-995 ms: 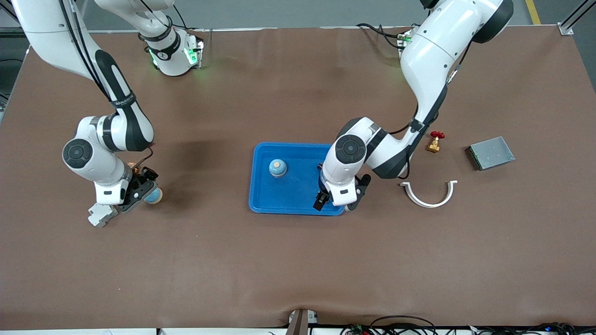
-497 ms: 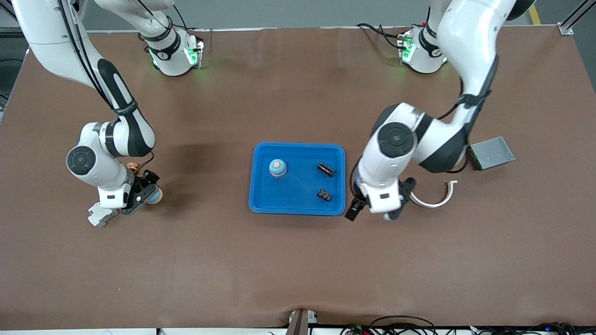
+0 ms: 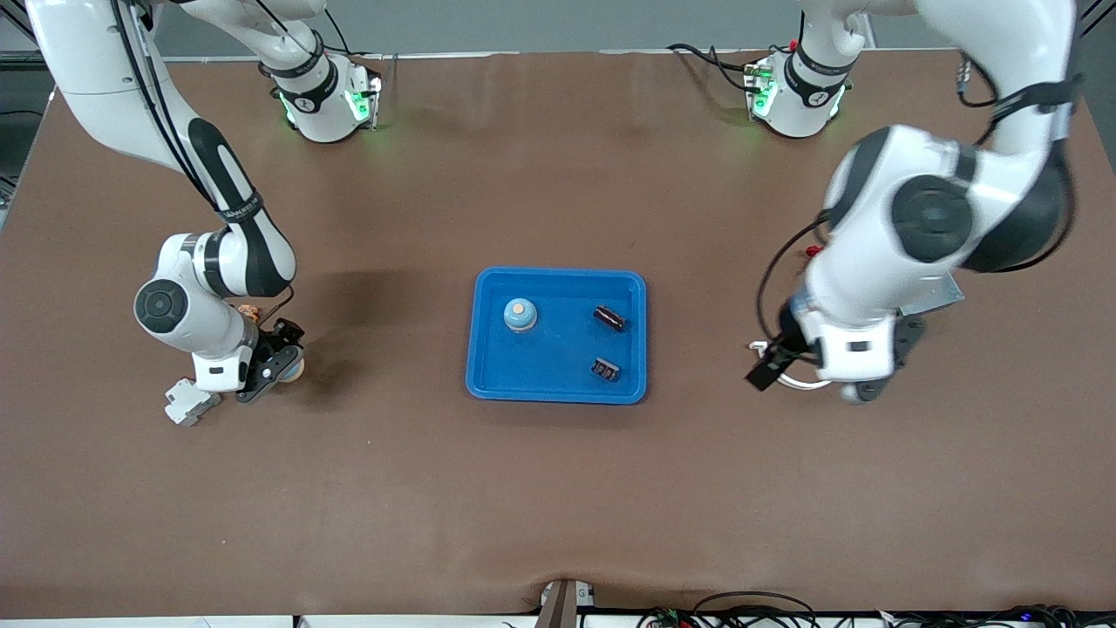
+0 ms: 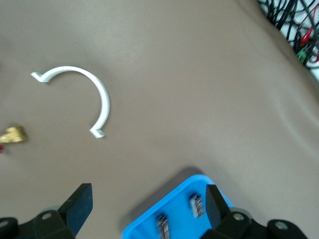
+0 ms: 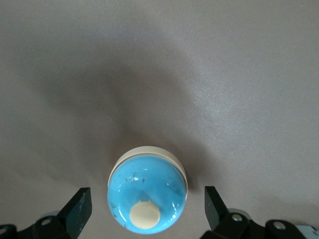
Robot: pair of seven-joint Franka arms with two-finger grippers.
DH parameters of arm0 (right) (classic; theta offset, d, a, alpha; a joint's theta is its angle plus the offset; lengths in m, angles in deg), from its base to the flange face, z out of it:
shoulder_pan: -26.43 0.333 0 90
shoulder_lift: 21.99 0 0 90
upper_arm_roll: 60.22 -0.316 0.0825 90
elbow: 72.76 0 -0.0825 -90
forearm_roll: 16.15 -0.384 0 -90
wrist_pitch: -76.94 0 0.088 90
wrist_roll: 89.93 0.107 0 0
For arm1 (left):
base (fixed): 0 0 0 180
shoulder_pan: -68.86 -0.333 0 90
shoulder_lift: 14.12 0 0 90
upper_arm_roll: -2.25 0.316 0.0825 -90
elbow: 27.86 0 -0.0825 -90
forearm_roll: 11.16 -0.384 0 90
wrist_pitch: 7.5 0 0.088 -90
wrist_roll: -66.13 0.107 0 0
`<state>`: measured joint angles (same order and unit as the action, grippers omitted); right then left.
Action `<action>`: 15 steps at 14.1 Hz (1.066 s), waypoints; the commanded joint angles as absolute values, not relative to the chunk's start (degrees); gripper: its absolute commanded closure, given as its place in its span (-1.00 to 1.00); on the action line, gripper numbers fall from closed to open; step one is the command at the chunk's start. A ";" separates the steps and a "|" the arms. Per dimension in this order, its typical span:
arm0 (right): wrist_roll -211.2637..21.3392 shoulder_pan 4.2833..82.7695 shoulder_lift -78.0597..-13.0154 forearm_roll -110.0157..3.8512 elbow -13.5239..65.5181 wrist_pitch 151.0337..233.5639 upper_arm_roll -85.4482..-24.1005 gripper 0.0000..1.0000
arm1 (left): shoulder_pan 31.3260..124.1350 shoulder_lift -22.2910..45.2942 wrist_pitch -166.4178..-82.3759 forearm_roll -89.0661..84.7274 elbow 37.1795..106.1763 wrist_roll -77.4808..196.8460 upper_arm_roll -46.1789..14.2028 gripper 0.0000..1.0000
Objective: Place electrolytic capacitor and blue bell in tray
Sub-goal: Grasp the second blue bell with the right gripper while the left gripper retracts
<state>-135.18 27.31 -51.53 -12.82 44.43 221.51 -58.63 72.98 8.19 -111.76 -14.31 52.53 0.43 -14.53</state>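
The bright-blue tray [image 3: 558, 384] lies mid-table and holds a blue bell [image 3: 520, 315] and two dark electrolytic capacitors [image 3: 609, 317] [image 3: 606, 370]. A second blue bell [image 3: 296, 368] with a cream button stands on the table toward the right arm's end. My right gripper [image 3: 275, 366] is open, with one finger on each side of this bell [image 5: 148, 191], not touching it. My left gripper [image 3: 811, 382] is open and empty over a white curved clip. Its wrist view shows a tray corner [image 4: 179, 201] with both capacitors [image 4: 197, 205] [image 4: 163, 226].
The white curved clip [image 4: 84, 94] lies beside the tray toward the left arm's end, with a brass valve [image 4: 12, 134] close by. A grey metal box [image 3: 942, 295] is mostly hidden by the left arm. A small grey-white part [image 3: 187, 403] lies beside the right gripper.
My left gripper has left the tray and moved toward the left arm's end, now over the white clip; both capacitors now show in the tray. My right gripper has shifted slightly at the bell.
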 commanded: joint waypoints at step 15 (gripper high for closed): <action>-135.72 26.08 -52.66 -14.04 42.82 220.47 -59.78 0.92 | 56.65 -4.19 -97.15 -11.34 53.79 37.66 -14.45 -1.00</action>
